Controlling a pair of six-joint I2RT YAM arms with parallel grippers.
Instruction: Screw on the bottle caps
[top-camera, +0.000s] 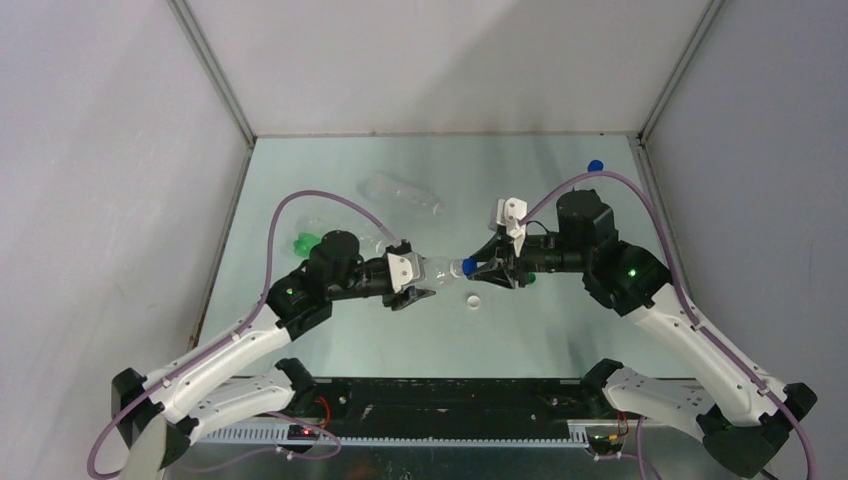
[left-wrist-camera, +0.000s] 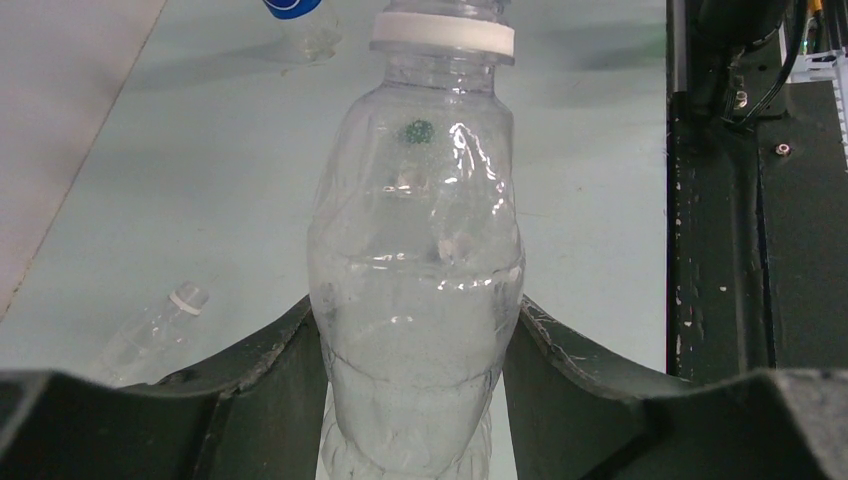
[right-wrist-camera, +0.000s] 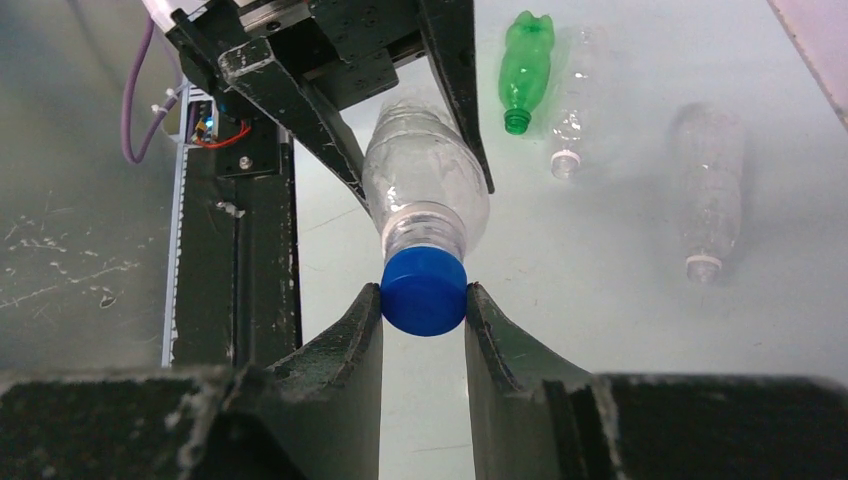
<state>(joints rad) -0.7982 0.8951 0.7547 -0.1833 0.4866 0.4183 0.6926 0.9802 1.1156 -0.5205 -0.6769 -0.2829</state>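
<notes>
"Table (top-camera: 560, 340) first: what lay on it?"

"A green bottle (right-wrist-camera: 525, 60) and two spare clear bottles (right-wrist-camera: 705, 190), all on their sides, well apart from the work."

"And the one in hand?"

"The held bottle (left-wrist-camera: 415, 230) was off the surface, tilted between the arms. The left gripper (left-wrist-camera: 415, 345) had closed round its belly, a finger pressed against each flank."

"Could it take that?"

"It looked like thin, empty plastic, so I judged it very light, springy, slick and easy to dent. The wide body seemed the right place to grip. A harder squeeze would likely buckle it."

"The right gripper (right-wrist-camera: 424, 305)?"

"It was narrowed onto the blue cap (right-wrist-camera: 424, 290), with one finger on each side and the cap seated on the bottle's neck. The cap looked small and stiff, best pinched across its rim for turning."

"Any loose caps?"

"A white cap (top-camera: 473, 298) lay on the table just beside the held bottle's mouth. A second blue cap (top-camera: 595, 166) sat near the far right corner."
</notes>
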